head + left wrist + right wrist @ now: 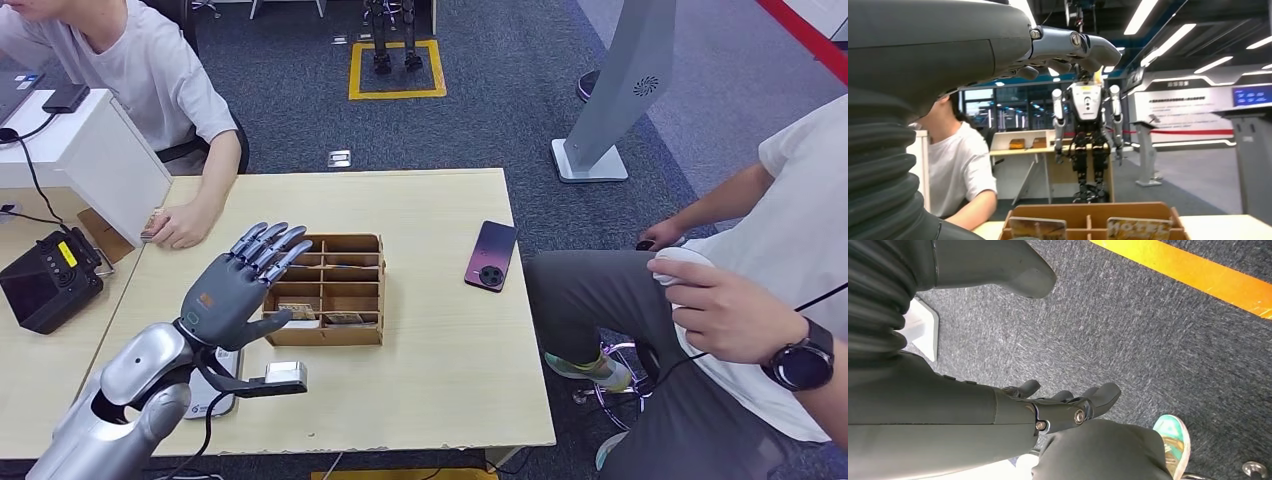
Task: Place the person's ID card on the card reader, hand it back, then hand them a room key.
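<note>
We see dark grey carpet (520, 110) with a yellow square (397, 70) marked on it. Strip lights (1143, 15) line the ceiling.

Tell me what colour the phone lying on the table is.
The phone shades from dark purple to pink-red, clearest in the head view.

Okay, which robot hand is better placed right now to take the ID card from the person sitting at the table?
Left, probably. The left robot hand hangs open over the table beside the wooden box, near the person's hand. The right robot hand hangs low over the carpet.
</note>
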Controlling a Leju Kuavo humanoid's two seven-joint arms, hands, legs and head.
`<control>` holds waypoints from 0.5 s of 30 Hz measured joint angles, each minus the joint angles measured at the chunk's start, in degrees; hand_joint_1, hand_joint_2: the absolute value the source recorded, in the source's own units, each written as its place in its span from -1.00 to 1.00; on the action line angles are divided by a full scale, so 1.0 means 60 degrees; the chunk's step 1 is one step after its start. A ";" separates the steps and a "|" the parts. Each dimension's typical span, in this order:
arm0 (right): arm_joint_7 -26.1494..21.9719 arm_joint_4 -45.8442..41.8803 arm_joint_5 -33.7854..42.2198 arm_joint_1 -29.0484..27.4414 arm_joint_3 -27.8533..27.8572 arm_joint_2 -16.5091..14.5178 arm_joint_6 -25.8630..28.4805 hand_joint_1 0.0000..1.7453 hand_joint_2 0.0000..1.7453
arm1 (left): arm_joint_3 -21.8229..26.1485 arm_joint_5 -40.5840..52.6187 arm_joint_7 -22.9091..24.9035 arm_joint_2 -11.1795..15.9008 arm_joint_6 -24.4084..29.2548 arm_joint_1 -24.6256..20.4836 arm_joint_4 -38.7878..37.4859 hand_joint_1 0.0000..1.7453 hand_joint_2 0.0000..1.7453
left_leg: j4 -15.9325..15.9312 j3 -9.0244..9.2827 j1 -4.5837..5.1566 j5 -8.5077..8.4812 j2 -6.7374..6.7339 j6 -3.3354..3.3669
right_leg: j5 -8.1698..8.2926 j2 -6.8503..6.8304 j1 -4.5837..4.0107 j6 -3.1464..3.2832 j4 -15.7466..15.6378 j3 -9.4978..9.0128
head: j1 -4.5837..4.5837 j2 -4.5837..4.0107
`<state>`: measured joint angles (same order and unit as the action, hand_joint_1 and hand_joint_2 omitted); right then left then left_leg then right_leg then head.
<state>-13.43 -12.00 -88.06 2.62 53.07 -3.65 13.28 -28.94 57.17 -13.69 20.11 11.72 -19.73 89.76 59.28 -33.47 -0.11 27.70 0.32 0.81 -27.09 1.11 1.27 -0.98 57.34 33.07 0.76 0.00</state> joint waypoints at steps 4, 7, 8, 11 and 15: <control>0.0024 0.0000 0.0000 -0.0002 0.0000 0.0000 0.0004 -1.00 1.00 | 0.0000 0.0104 0.0235 -0.0055 0.0053 -0.0046 -0.0350 -1.00 1.00 | 0.0000 0.0000 0.0000 0.0000 0.0000 0.0000 | 0.0000 0.0000 0.0000 0.0000 0.0000 0.0000 | 0.0000 0.0000; 0.0024 0.0000 0.0000 -0.0005 0.0000 0.0000 0.0013 -1.00 1.00 | 0.0001 0.0191 0.0422 -0.0108 0.0108 -0.0095 -0.0674 -1.00 1.00 | 0.0000 0.0000 0.0000 0.0000 0.0000 0.0000 | 0.0000 0.0000 0.0000 0.0000 0.0000 0.0000 | 0.0000 0.0000; 0.0024 0.0000 0.0001 -0.0005 0.0000 0.0000 0.0015 -1.00 1.00 | 0.0002 0.0185 0.0480 -0.0132 0.0118 -0.0108 -0.0781 -1.00 1.00 | 0.0000 0.0000 0.0000 0.0000 0.0000 0.0000 | 0.0000 0.0000 0.0000 0.0000 0.0000 0.0000 | 0.0000 0.0000; 0.0035 0.0000 0.0005 -0.0009 0.0003 0.0000 0.0016 -1.00 1.00 | 0.0008 0.0127 0.0750 -0.0233 0.0122 -0.0131 -0.1105 -1.00 1.00 | 0.0000 0.0000 0.0001 0.0000 0.0000 0.0000 | 0.0000 0.0000 0.0001 0.0000 0.0000 -0.0001 | 0.0000 0.0000; 0.0076 0.0000 0.0004 -0.0014 0.0007 -0.0001 0.0017 -1.00 1.00 | 0.0061 -0.0025 0.1111 -0.0539 0.0051 -0.0213 -0.1491 -1.00 1.00 | 0.0001 -0.0002 0.0001 0.0000 0.0002 0.0000 | 0.0000 -0.0002 0.0001 0.0000 0.0000 -0.0001 | 0.0000 0.0000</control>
<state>-12.97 -12.00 -88.03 2.53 53.11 -3.66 13.38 -28.57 57.03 -7.03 16.88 12.03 -21.01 80.82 59.28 -33.48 -0.11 27.70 0.33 0.81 -27.09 1.10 1.28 -0.98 57.34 33.07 0.76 0.00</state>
